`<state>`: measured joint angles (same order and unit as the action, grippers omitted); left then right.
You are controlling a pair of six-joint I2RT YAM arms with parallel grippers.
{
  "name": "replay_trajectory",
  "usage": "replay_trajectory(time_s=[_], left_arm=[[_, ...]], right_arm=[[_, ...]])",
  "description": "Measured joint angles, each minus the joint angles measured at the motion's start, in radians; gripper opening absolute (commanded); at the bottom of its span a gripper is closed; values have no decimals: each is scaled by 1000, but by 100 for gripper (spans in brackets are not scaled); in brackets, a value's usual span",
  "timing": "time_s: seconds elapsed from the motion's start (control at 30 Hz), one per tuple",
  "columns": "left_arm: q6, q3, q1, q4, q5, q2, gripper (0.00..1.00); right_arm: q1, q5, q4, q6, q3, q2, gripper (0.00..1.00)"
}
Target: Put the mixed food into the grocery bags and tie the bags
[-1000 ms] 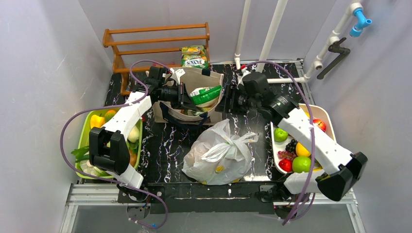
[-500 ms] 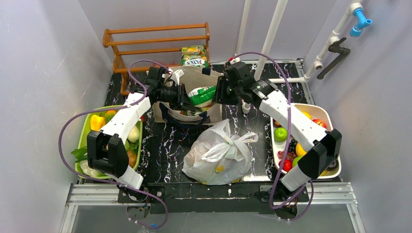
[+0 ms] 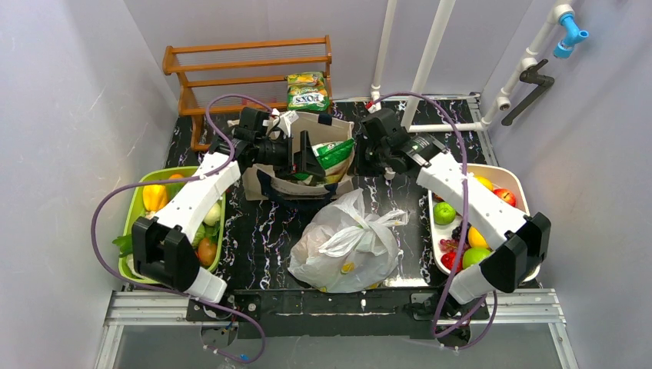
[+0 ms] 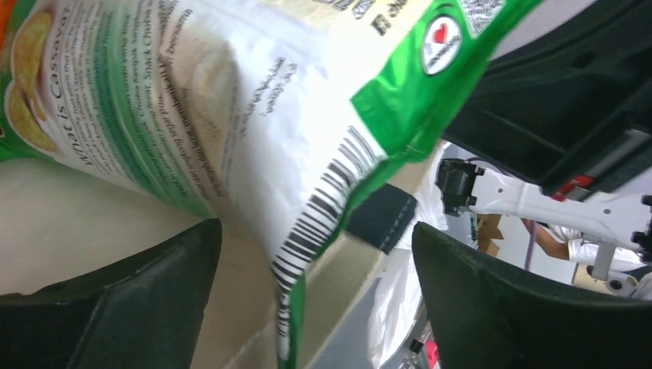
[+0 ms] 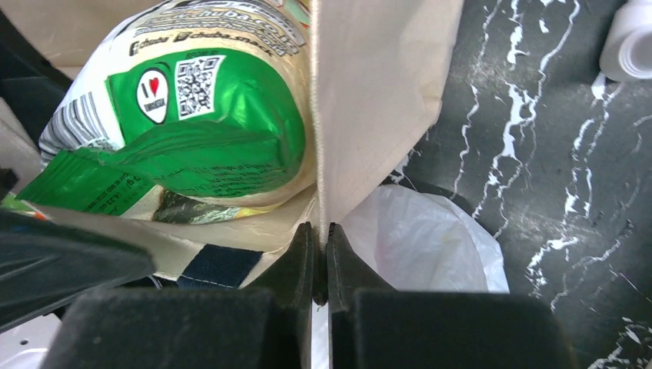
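The beige canvas tote [image 3: 323, 127] stands at the back middle with a green snack packet [image 3: 335, 152] lying in its mouth. My left gripper [image 3: 307, 157] is open over the tote's left side. In the left wrist view the packet [image 4: 231, 100] hangs free between the wide black fingers [image 4: 115, 307] of that gripper [image 4: 315, 292]. My right gripper [image 3: 358, 154] is shut on the tote's right rim. The right wrist view shows this gripper [image 5: 321, 231] pinching the canvas seam [image 5: 377, 92], with the packet [image 5: 207, 131] inside. The white plastic bag [image 3: 346, 242] sits knotted in front.
A green tray [image 3: 132, 201] of vegetables lies at the left. A white tray [image 3: 517, 181] of fruit lies at the right. A wooden rack [image 3: 246, 61] and another snack packet [image 3: 307, 88] stand against the back wall. White pipes [image 3: 427, 54] rise behind the tote.
My left gripper has opened and let go of the green packet, which has sunk lower into the tote. My right gripper has come down at the tote's rim and shut on it.
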<state>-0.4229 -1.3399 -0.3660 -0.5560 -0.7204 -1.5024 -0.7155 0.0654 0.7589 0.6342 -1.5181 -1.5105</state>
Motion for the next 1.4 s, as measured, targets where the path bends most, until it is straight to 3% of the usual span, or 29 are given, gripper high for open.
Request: replay_trajectory(time_s=[0.2, 0.47, 0.87, 1.03, 1.4], left_arm=[[-64, -8, -55, -7, 48, 95, 98], [-127, -127, -79, -60, 104, 232, 98], [-87, -266, -153, -309, 335, 337, 98], [-79, -248, -155, -368, 466, 360, 98], [-76, -141, -174, -356, 594, 372, 95]], right_arm=[[0, 5, 9, -54, 82, 95, 1], [2, 0, 63, -137, 159, 214, 1], [2, 2, 217, -195, 217, 404, 2], [3, 1, 257, -196, 240, 456, 46], [4, -33, 288, -188, 239, 512, 77]])
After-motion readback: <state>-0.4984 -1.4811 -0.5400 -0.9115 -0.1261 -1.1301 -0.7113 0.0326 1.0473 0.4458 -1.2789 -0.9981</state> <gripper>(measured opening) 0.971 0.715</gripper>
